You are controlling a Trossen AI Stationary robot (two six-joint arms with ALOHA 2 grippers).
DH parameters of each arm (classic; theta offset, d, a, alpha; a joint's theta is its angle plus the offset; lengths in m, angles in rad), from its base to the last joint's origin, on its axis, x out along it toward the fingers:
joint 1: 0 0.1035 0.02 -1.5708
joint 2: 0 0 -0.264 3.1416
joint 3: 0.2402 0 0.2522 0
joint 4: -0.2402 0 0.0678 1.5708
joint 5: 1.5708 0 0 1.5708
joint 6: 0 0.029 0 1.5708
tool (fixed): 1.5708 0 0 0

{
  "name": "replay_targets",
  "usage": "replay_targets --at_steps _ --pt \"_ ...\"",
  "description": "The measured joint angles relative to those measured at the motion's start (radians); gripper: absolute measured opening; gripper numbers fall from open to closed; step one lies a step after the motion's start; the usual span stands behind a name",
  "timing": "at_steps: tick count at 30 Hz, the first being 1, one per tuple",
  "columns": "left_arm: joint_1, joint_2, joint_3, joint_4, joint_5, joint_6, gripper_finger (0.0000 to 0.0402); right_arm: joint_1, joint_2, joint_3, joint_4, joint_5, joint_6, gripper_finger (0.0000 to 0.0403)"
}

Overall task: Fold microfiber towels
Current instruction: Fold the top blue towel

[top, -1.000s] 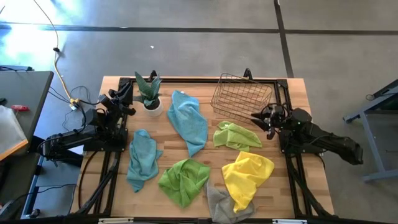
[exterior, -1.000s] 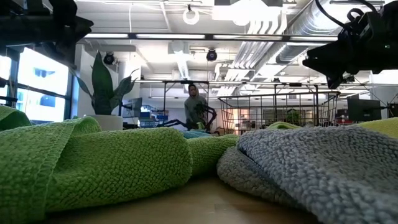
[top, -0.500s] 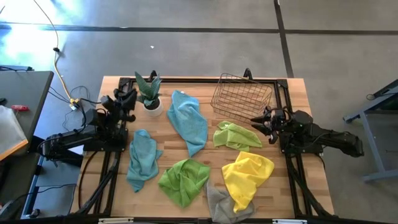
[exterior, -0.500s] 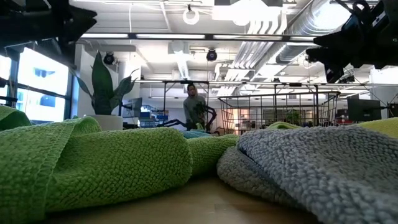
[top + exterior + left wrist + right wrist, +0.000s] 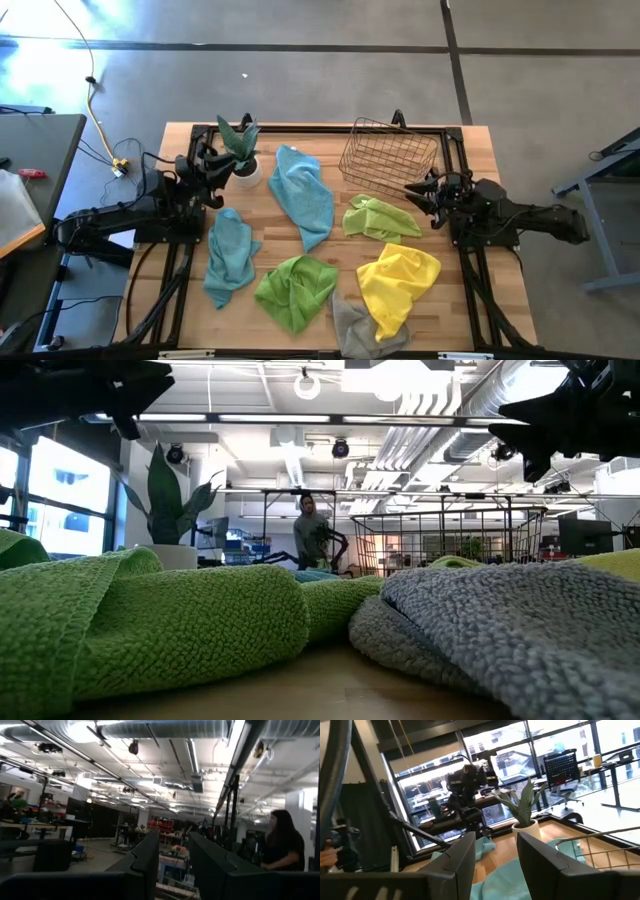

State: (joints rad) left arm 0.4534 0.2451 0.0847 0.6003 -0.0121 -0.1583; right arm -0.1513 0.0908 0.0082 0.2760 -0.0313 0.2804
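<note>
Six towels lie crumpled on the wooden table: a large teal one, a smaller teal one, a lime green one, a second lime green one, a yellow one and a grey one at the near edge. My left gripper is open and empty, in the air beside the potted plant, above the table's left side. My right gripper is open and empty, in the air near the basket, right of the far lime green towel.
A potted plant stands at the far left. A copper wire basket stands at the far right. A black frame rail runs along the table's edges. A person stands in the room beyond.
My left gripper has moved toward the table's right edge, closer to the potted plant. My right gripper has risen a little above the table. The towels have not moved.
</note>
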Motion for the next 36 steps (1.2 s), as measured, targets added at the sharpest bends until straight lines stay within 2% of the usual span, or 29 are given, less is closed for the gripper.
replay_targets --at_steps 10,24,31,36 --pt "-0.113 0.25 0.105 0.0 0.008 0.102 0.0095 0.047 0.222 0.001 0.243 0.011 -0.038 0.0138" --pt "-0.368 0.672 0.277 0.002 -0.001 0.207 0.0095 0.147 0.618 0.18 0.246 0.039 -0.085 0.0138" --pt "-0.449 0.83 0.3 0.001 -0.003 0.214 0.0095 0.223 0.83 0.29 0.244 0.039 -0.188 0.0138" --pt "-0.505 0.912 0.3 0.001 -0.003 0.161 0.0095 0.273 0.991 0.367 0.246 0.044 -0.262 0.0138"
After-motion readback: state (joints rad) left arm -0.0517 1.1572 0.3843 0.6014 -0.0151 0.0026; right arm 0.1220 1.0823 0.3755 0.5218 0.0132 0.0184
